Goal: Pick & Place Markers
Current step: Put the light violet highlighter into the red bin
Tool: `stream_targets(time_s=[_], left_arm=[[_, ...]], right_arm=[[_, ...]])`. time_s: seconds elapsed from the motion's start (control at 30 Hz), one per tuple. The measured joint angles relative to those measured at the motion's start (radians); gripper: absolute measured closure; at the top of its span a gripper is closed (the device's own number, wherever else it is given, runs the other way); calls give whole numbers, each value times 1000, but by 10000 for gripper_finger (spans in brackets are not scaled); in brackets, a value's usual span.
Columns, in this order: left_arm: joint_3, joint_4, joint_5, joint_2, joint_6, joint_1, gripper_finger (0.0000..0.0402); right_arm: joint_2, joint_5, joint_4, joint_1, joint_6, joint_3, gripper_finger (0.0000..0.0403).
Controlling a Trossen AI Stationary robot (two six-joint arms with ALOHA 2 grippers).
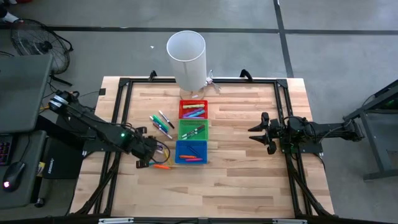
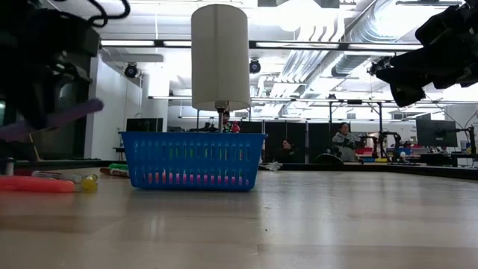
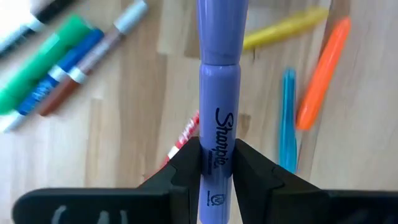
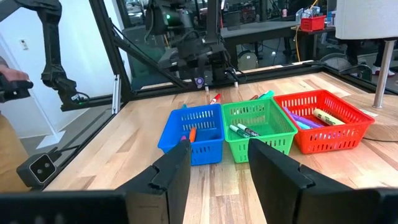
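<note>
- Markers are scattered on the pale wooden tabletop (image 1: 249,186) left of a row of three mesh bins, and more lie inside those bins.
- One purple marker (image 3: 219,118) is clamped between the two dark fingers (image 3: 180,163) of the left gripper (image 1: 149,151), just left of the blue bin (image 1: 191,151) and lifted off the wood.
- In the left wrist view its long axis runs straight out along the line of the fingers, with the printed barrel in the grip and the cap end pointing away.
- In the low view it is seen slanted, with the outer end raised.
- Its body is a smooth, glossy plastic cylinder with black lettering.
- Below it lie an orange marker (image 3: 323,73), a yellow marker (image 3: 286,28) and a slim teal marker (image 3: 288,118), each at its own angle.
- A green marker (image 3: 43,62), a blue one and a brown one lie side by side, diagonal to the wood grain.
- The bins are rectangular plastic baskets with lattice walls: red bin (image 1: 193,109) farthest back, green bin (image 1: 192,130) in the middle, blue nearest.
- The right gripper (image 1: 266,133) hangs above the table well to the right of the bins, its fingers spread and holding nothing.
- A tall white cylinder (image 1: 186,59) stands behind the red bin.
</note>
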Motion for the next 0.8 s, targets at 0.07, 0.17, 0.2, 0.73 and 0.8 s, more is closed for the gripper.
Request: stream_targets(time_s=[0.07,0.17,0.2,0.73,0.8], left_arm=[[2,10,-23,-14,0,15,334],[2,44,-14,-14,22,66,334],[2,62,-7,-14,38,84,334],[253,111,17,181,371,397,334],[307,111,13,233,408,436,334]], right_arm=[[0,0,0,0,-1,0,253],[0,0,0,0,0,0,253],[0,0,0,0,-1,0,253],[0,0,0,0,1,0,253],[0,0,0,0,-1,0,253]])
